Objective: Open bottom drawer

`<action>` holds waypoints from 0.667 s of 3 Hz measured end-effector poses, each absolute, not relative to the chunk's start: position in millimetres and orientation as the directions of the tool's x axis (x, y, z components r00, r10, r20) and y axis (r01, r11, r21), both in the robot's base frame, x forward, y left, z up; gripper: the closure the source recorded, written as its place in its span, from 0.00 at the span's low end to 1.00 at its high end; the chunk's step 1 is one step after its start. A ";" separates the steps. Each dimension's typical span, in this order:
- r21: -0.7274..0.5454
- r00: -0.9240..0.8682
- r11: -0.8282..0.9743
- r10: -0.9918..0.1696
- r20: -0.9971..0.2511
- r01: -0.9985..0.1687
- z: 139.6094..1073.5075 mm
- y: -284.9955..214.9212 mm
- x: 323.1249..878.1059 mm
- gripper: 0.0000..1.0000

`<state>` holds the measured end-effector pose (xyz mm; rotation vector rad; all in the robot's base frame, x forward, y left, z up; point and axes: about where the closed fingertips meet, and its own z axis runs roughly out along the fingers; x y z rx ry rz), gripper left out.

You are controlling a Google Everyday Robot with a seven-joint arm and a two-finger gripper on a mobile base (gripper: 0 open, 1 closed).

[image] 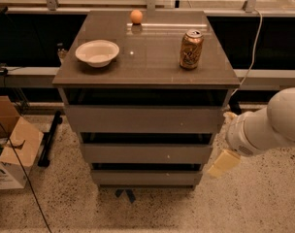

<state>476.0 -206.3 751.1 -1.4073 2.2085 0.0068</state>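
Observation:
The bottom drawer [146, 177] is the lowest, narrowest grey-brown front of the three-drawer cabinet, flat and handleless, and it sits closed. Above it are the mid-sized drawer [146, 153] and the widest top drawer [143, 119], both closed. My arm comes in from the right edge as a white rounded link. My gripper [223, 162] shows as a cream-coloured piece hanging low just right of the cabinet's lower right corner, level with the middle and bottom drawers and apart from them.
On the cabinet top [152, 67] stand a white bowl [97, 52], a drink can [191, 49] and a small orange ball [136, 16]. An open cardboard box [9, 147] and a black bar [49, 138] lie on the speckled floor at left. A cable [256, 38] hangs at right.

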 end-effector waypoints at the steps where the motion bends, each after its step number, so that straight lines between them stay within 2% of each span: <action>1: -0.268 -0.342 0.469 -0.846 -0.409 -0.841 748.8 -206.3 476.0 0.00; 2: -0.283 -0.380 0.507 -0.834 -0.401 -0.814 726.6 -203.8 475.8 0.00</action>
